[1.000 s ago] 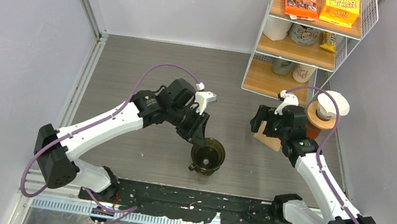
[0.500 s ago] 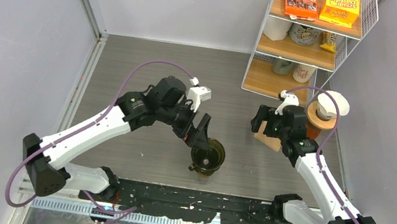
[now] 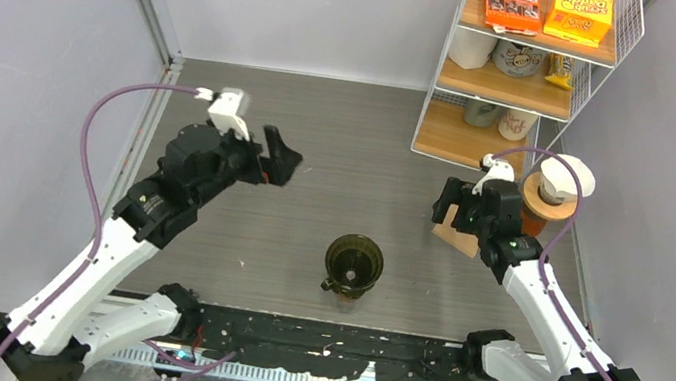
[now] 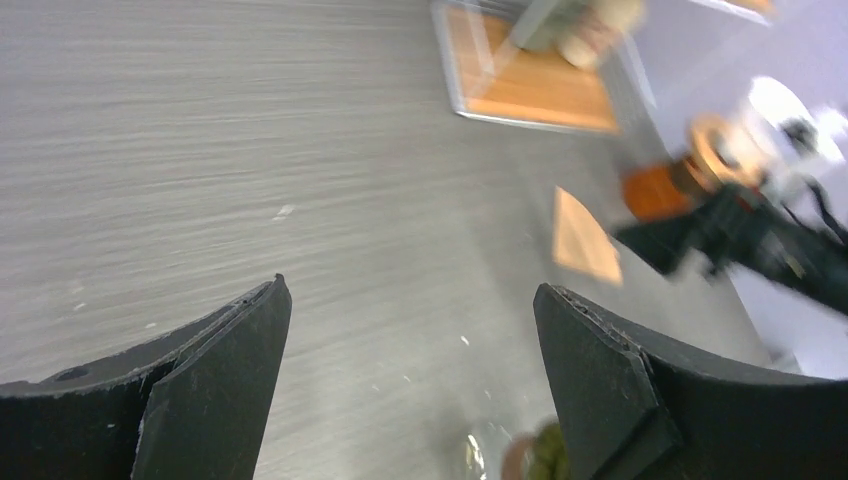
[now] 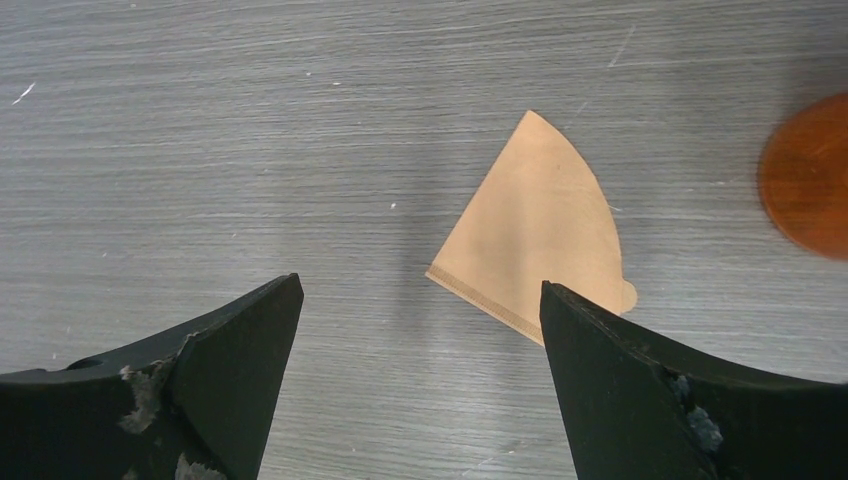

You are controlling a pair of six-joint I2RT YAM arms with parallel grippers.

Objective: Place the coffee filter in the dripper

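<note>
Grey table (image 3: 341, 141), nothing done yet: the coffee filter (image 5: 535, 235) lies flat beneath the right claw (image 5: 420, 288), spread wide (empty); dripper (image 3: 353, 266) bare mid-table; left claw (image 4: 410, 290) gaping, well away. Grasp and placement remain.

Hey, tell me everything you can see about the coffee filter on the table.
The coffee filter is a tan, unbleached-looking paper wedge, folded flat, with one curved edge and a crimped seam along a straight edge. It lies flat on the grey table, outside the dripper. Nothing grips it: the open right pincer hangs above, hiding one corner in the wrist view.
</note>
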